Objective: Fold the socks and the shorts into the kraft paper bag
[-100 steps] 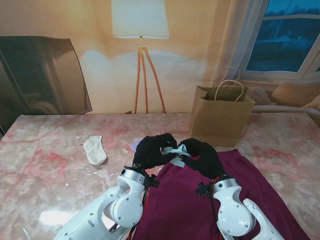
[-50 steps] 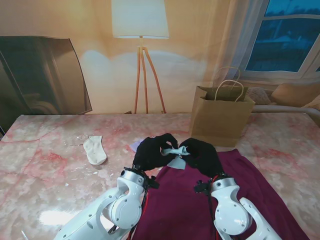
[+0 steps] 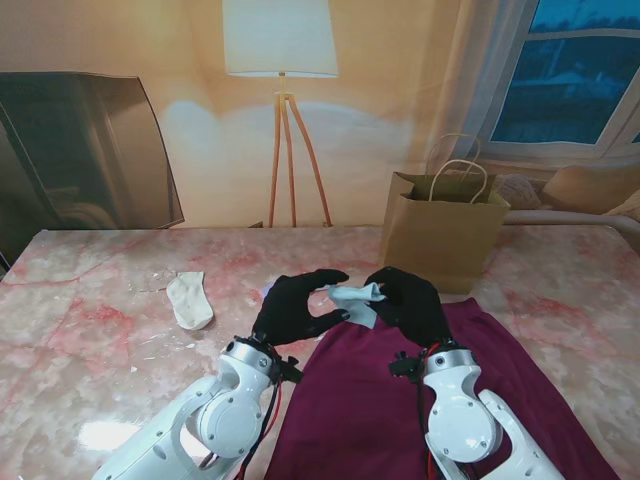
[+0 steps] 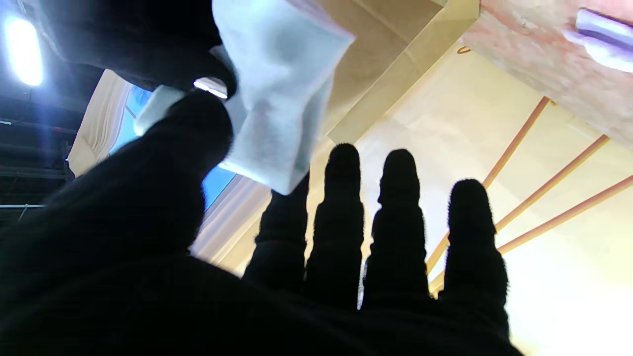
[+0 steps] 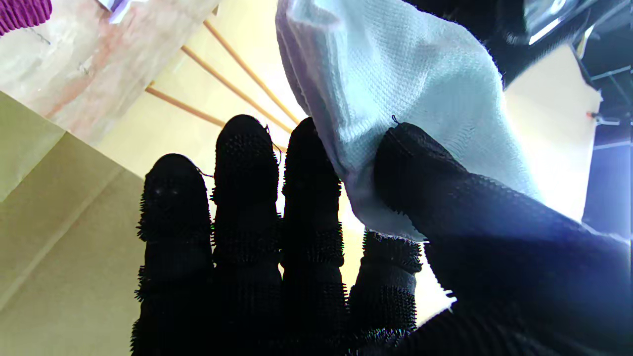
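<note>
The right robot hand pinches a folded pale sock in the air, just short of the kraft paper bag, which stands beyond it and to the right. The left robot hand, fingers spread, holds nothing and sits farther from the bag.

Left hand: raised beside the right, fingers spread apart, gripping nothing.
Right hand: raised, thumb and fingers pinched on a pale folded sock.
Arms: bent, rising from near corners.
</note>
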Controlling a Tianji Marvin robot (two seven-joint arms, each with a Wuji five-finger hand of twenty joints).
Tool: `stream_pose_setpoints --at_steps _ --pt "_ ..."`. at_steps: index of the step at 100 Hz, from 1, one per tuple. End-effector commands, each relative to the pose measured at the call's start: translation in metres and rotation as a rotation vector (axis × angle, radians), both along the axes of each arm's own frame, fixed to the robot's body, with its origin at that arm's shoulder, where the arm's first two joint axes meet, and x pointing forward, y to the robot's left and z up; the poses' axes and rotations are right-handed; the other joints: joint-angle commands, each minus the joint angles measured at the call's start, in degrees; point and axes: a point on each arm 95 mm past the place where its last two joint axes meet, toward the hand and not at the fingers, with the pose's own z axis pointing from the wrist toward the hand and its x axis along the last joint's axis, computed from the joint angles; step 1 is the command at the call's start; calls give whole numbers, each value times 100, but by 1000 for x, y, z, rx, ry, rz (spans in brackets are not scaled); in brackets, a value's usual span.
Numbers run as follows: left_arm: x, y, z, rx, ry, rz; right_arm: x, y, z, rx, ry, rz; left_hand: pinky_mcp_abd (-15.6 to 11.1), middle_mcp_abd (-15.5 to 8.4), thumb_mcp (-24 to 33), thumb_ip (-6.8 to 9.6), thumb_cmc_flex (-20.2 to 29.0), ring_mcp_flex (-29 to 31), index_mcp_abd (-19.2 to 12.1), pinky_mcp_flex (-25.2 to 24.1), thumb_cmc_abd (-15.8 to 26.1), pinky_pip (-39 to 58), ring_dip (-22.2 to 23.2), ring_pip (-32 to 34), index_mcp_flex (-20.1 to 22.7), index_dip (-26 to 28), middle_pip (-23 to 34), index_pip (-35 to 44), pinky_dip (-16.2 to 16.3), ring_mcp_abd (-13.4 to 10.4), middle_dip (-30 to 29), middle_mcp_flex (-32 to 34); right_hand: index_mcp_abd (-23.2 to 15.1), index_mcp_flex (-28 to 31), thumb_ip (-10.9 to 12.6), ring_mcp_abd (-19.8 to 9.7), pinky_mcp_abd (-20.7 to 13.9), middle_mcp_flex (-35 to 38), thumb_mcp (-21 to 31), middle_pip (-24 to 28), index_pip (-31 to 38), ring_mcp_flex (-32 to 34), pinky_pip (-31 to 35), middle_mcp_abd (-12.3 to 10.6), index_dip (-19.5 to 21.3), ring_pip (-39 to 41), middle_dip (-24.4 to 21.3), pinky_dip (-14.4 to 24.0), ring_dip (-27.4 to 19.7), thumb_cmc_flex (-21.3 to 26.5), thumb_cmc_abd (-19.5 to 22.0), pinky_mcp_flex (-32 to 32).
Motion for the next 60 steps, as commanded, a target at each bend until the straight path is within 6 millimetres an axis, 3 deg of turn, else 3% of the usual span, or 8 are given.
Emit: stream_pose_setpoints --at_steps 1,18,39,60 --pt "-4 9 -4 7 4 9 -1 2 3 10 -3 -3 46 131 -257 8 -222 -284 46 -175 135 -258 -223 -343 -148 -132 -195 -155 -140 14 -110 -401 -157 307 -126 9 9 189 199 153 298 147 216 73 318 194 87 201 190 67 180 42" --pt "-4 28 -8 40 15 34 1 -1 10 14 -10 -12 -24 72 -620 91 -299 -566 19 -325 437 -852 -635 -749 -202 -183 -319 -349 -366 -33 -191 -704 -152 308 -133 11 -1 188 178 138 276 148 180 70 327 172 78 206 184 81 185 40" --pt "-4 49 -7 78 44 45 2 -9 21 -6 -25 -27 -526 50 -1013 203 -278 -860 -48 -304 691 -1486 -972 -975 -270 -244 -490 -550 -995 -151 -389 -961 -127 339 -139 25 -1 214 139 104 245 148 167 80 288 139 38 226 170 86 180 43" --pt "-3 66 -7 108 50 78 5 -20 37 -37 -51 -44 -425 42 -1101 244 -282 -910 -36 -339 808 -1480 -1016 -973 -245 -249 -486 -582 -1099 -200 -416 -981 -120 346 -147 24 4 235 115 87 247 167 144 83 237 117 8 236 151 94 185 54"
